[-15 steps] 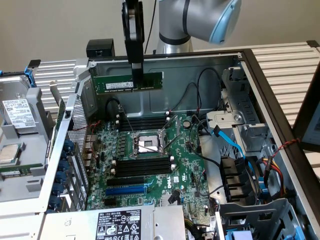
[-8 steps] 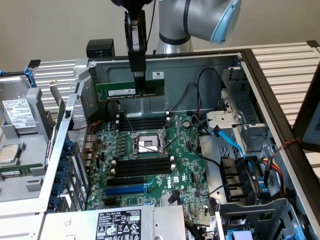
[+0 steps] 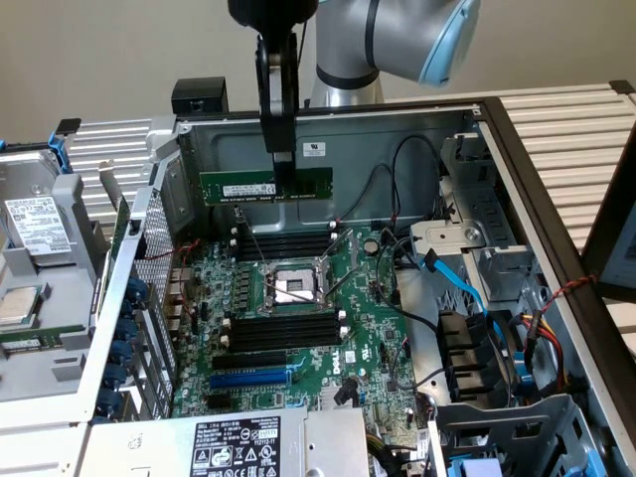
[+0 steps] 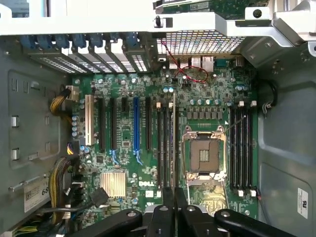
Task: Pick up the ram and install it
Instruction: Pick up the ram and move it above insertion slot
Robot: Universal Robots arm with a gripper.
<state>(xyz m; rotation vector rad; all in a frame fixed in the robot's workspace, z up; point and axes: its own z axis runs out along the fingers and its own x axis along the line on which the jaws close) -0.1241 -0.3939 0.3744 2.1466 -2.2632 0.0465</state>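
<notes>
Tool (image 3: 282, 167) closed on the ram (image 3: 248, 186), gripping its top edge right of centre. Ram held level and on edge, in the air above the motherboard (image 3: 358, 298) inside the open case, apart from the black memory slots (image 3: 283, 328).

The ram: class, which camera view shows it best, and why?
The exterior view: the ram faces it broadside, label visible, held by the gripper above the motherboard. The wrist view sees it edge-on.
</notes>
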